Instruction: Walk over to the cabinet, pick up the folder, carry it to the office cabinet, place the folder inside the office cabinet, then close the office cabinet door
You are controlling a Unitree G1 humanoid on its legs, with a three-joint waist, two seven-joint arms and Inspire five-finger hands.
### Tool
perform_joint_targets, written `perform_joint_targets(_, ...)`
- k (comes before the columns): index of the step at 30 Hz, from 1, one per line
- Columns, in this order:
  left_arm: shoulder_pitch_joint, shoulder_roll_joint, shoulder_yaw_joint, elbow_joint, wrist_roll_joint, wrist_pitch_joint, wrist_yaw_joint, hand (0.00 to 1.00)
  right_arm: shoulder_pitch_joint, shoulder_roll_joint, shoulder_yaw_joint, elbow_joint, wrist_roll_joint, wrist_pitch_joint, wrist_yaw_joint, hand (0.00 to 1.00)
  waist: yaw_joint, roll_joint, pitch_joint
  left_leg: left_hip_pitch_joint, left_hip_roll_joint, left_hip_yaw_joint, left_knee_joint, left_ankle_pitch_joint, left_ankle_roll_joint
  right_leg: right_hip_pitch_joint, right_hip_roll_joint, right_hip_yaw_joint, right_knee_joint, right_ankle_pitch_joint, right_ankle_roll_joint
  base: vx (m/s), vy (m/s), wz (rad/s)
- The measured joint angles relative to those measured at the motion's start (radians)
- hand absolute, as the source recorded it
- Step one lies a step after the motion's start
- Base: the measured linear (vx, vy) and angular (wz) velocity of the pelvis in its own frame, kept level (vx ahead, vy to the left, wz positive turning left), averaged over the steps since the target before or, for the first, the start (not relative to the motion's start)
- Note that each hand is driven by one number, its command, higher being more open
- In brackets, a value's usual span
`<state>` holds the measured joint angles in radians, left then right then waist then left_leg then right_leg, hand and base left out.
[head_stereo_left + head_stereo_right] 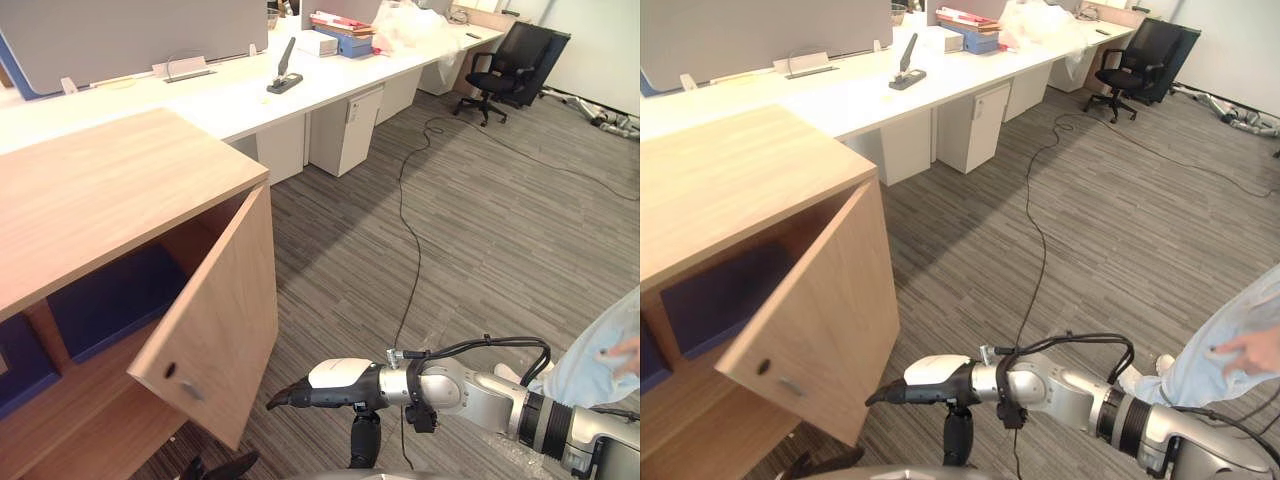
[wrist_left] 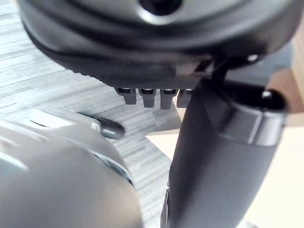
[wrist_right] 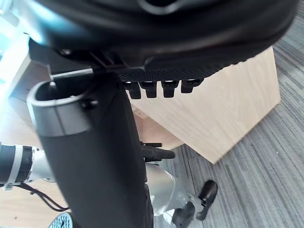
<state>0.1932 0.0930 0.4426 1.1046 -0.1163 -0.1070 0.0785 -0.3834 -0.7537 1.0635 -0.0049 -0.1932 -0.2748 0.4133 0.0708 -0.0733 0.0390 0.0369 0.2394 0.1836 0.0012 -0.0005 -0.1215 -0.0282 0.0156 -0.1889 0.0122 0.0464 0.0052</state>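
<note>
The wooden office cabinet (image 1: 100, 190) stands at the left with its door (image 1: 220, 320) swung half open. Dark blue folders (image 1: 115, 300) lie on the shelf inside, partly hidden by the door. My right hand (image 1: 330, 385) is low and just right of the door's lower edge. It is open, with straight fingers (image 1: 285, 398) pointing at the door's lower corner and nothing in it; the door (image 3: 228, 104) also shows past the fingers in the right wrist view. My left hand (image 1: 225, 466) hangs below the door at the bottom edge, open and holding nothing.
Long white desks (image 1: 240, 95) run behind the cabinet, with a white drawer unit (image 1: 345, 125) underneath. A black office chair (image 1: 510, 60) stands at the far right. A person in light blue (image 1: 600, 360) is close on my right. Grey carpet (image 1: 480, 220) lies between.
</note>
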Motion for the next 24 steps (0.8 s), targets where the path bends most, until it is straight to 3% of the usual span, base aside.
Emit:
perform_joint_targets(5,0.045,-0.001,0.139,0.017,-0.072,0.001,0.003,1.0,0.0,-0.025,0.032,0.007,-0.002,0.0,0.019,1.0,0.046,-0.028,0.0,-0.019,-0.006,-0.051,0.005,0.0,0.001,-0.001,-0.013,-0.047,0.036,-0.034,0.004,0.02,0.0,0.32)
perform_joint_targets(11,0.069,-0.012,0.277,0.021,-0.119,0.003,0.003,1.0,0.013,0.113,0.061,0.124,-0.004,0.001,0.017,1.0,0.123,-0.054,0.006,-0.054,-0.035,-0.185,0.012,0.005,0.014,-0.002,-0.063,-0.173,0.145,-0.138,0.024,0.04,-0.018,0.69)
perform_joint_targets(13,0.076,-0.012,0.29,0.021,-0.119,0.01,0.004,1.0,0.046,0.212,0.034,0.249,-0.046,0.005,-0.003,1.0,0.154,-0.071,0.016,-0.067,-0.075,-0.26,0.021,0.002,0.018,-0.003,-0.123,-0.244,0.241,-0.211,0.044,0.08,0.034,0.96)
perform_joint_targets(16,0.071,-0.015,0.277,0.021,-0.119,0.012,0.004,1.0,0.121,0.295,-0.047,0.373,-0.091,0.015,-0.033,1.0,0.166,-0.086,0.023,-0.093,-0.138,-0.352,0.044,-0.001,0.017,0.001,-0.205,-0.322,0.344,-0.276,0.067,0.08,0.043,1.19)
perform_joint_targets(17,0.058,-0.022,0.265,0.02,-0.117,0.012,0.005,1.0,0.183,0.343,-0.134,0.448,-0.112,0.028,-0.059,1.0,0.162,-0.082,0.033,-0.116,-0.178,-0.429,0.068,-0.01,0.023,0.009,-0.244,-0.328,0.413,-0.294,0.062,0.09,0.063,2.09)
perform_joint_targets(18,0.043,-0.025,0.22,0.019,-0.114,0.011,0.004,1.0,0.241,0.379,-0.229,0.517,-0.125,0.045,-0.093,1.0,0.139,-0.069,0.047,-0.144,-0.216,-0.526,0.11,-0.022,0.035,0.001,-0.257,-0.255,0.494,-0.292,0.003,0.09,0.072,2.27)
perform_joint_targets(19,0.039,-0.023,0.191,0.019,-0.111,0.009,0.004,1.0,0.266,0.398,-0.274,0.55,-0.131,0.056,-0.112,1.0,0.133,-0.054,0.054,-0.155,-0.231,-0.57,0.13,-0.029,0.033,-0.015,-0.251,-0.196,0.538,-0.285,-0.031,0.11,0.077,2.23)
perform_joint_targets(20,0.025,-0.023,0.146,0.018,-0.106,0.006,0.008,1.0,0.301,0.447,-0.386,0.633,-0.141,0.07,-0.151,1.0,0.125,-0.031,0.068,-0.172,-0.239,-0.655,0.149,-0.029,0.035,-0.066,-0.211,-0.026,0.634,-0.29,-0.065,0.11,-0.039,2.13)
perform_joint_targets(21,0.015,-0.007,0.118,0.017,-0.105,0.006,0.018,1.0,0.319,0.514,-0.5,0.735,-0.153,0.086,-0.195,1.0,0.099,-0.025,0.07,-0.193,-0.261,-0.746,0.151,-0.028,0.036,-0.079,-0.135,0.168,0.605,-0.359,-0.03,0.09,-0.059,2.18)
perform_joint_targets(23,-0.003,0.015,0.083,0.011,-0.086,0.002,0.024,1.0,0.329,0.575,-0.635,0.854,-0.155,0.115,-0.261,1.0,0.067,-0.032,0.074,-0.229,-0.314,-0.859,0.164,-0.021,0.026,-0.071,-0.089,0.355,0.469,-0.37,0.02,-0.03,-0.203,2.15)
perform_joint_targets(24,-0.019,0.024,0.074,0.0,-0.059,0.0,0.029,1.0,0.328,0.609,-0.712,0.946,-0.144,0.127,-0.296,1.0,0.062,-0.042,0.088,-0.232,-0.344,-0.911,0.158,-0.011,0.008,-0.053,-0.097,0.38,0.392,-0.369,0.082,-0.1,-0.259,1.87)
